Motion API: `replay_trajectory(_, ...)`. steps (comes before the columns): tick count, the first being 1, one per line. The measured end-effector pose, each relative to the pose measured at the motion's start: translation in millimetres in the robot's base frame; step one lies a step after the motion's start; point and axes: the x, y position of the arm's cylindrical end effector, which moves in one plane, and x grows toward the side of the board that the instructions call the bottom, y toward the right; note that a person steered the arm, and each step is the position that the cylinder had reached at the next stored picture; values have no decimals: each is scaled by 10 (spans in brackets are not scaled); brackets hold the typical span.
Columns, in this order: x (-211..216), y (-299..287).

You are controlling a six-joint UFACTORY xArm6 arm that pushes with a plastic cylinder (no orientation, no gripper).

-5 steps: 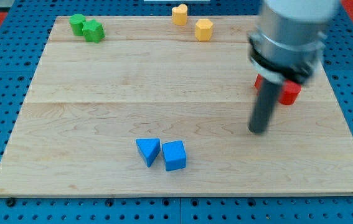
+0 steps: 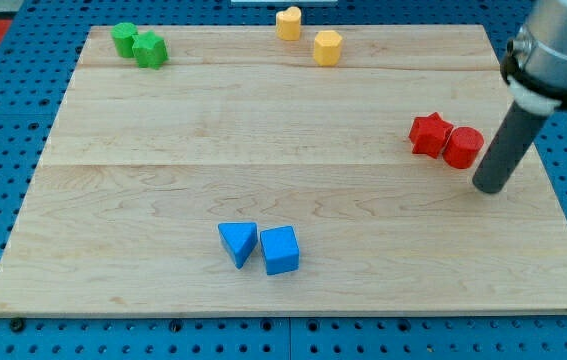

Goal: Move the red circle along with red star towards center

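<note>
The red star [image 2: 429, 133] and the red circle [image 2: 462, 147] lie touching each other near the board's right edge, the star to the view's left of the circle. My tip [image 2: 489, 187] rests on the board just below and to the right of the red circle, a small gap apart from it.
Two green blocks [image 2: 140, 45] sit at the top left. A yellow heart [image 2: 289, 22] and a yellow hexagon [image 2: 327, 47] sit at the top centre. A blue triangle [image 2: 238, 242] and a blue cube [image 2: 280, 250] lie at the bottom centre. The wooden board [image 2: 163, 150] rests on blue pegboard.
My tip has moved to the view's right and slightly up, from left of and below the red blocks to their lower right. The red star and circle now show fully. No block has moved.
</note>
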Motion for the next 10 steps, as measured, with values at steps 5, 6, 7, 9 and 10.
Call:
replay_trajectory(5,-1359,-709)
replay_trajectory(6,-1538,-284)
replay_trajectory(7,-1191,-54)
replay_trajectory(9,-2085,129)
replay_trajectory(10,-1260,-532)
